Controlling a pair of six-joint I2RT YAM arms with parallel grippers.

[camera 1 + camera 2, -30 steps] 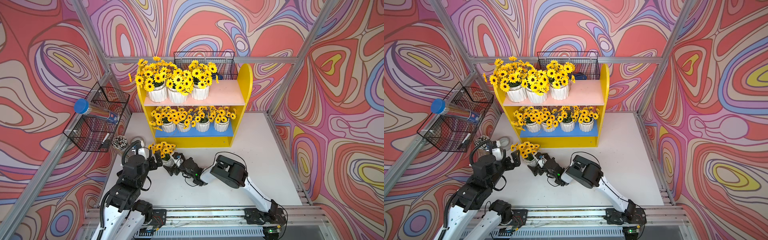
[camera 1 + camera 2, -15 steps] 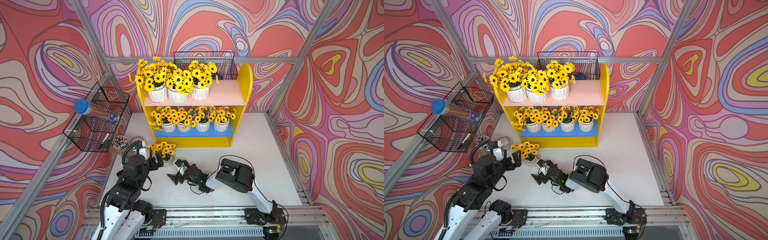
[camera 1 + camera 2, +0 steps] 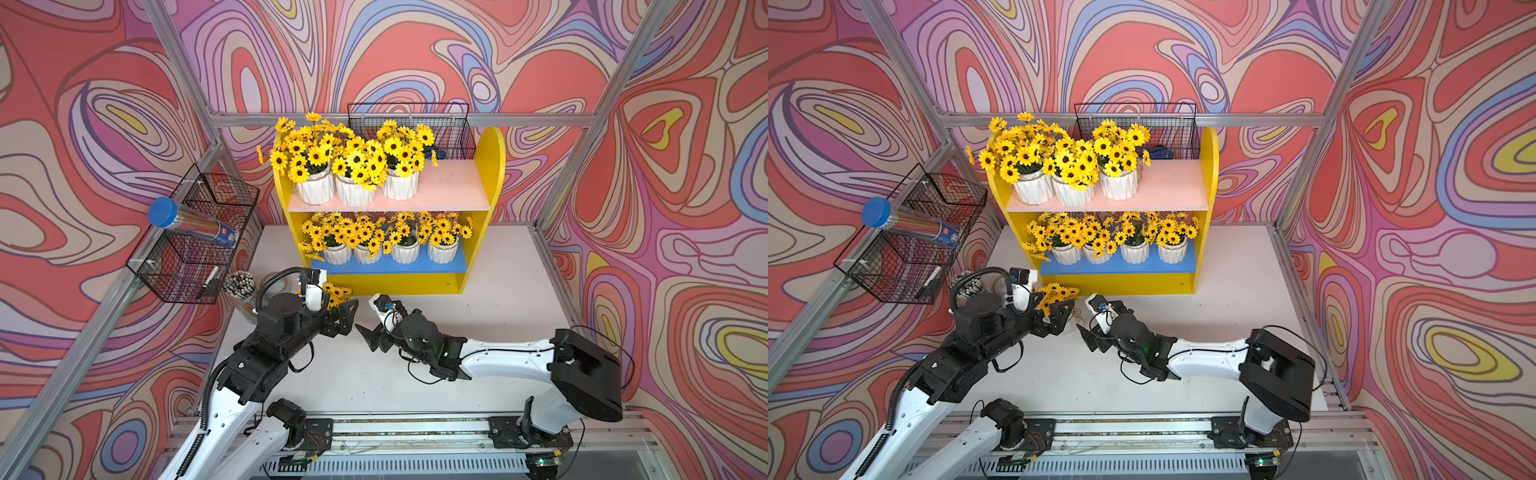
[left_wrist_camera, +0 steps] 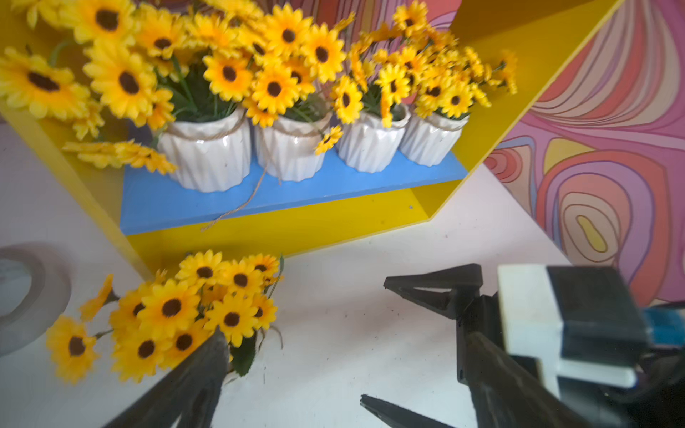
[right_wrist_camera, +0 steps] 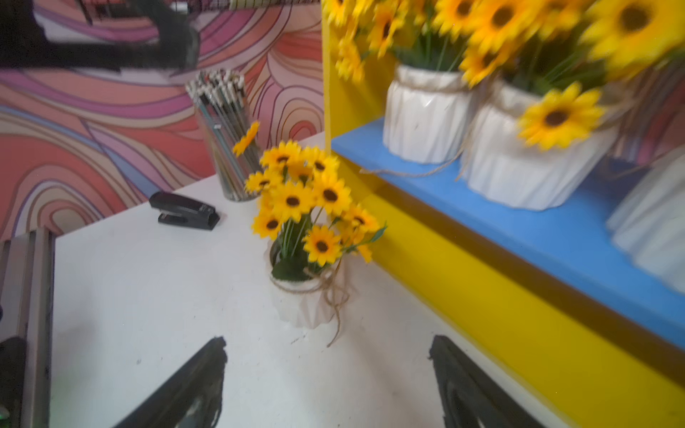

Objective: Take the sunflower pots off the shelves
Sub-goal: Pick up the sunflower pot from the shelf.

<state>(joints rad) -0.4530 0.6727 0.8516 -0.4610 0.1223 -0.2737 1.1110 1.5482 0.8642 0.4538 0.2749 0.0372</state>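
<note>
Risk: both hands are close together over the tabletop (image 3: pixel 498 299), right by the freed pot (image 5: pixel 307 300). A swing toward the shelf (image 3: pixel 490 166) could knock them together or tip that pot. Loose twine (image 4: pixel 237 207) hanging off the blue board (image 4: pixel 333 185) could snag. Left hand (image 3: pixel 352 318) is well above the table near the pot's flowers, fingers apart, empty. Right hand (image 3: pixel 368 337) is low and facing it, fingers apart, empty. Seven shelf pots (image 3: pixel 353 193): three upper, four lower.

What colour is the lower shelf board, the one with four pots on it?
Blue. The lower board shows best in the left wrist view, set in a yellow frame.
</note>
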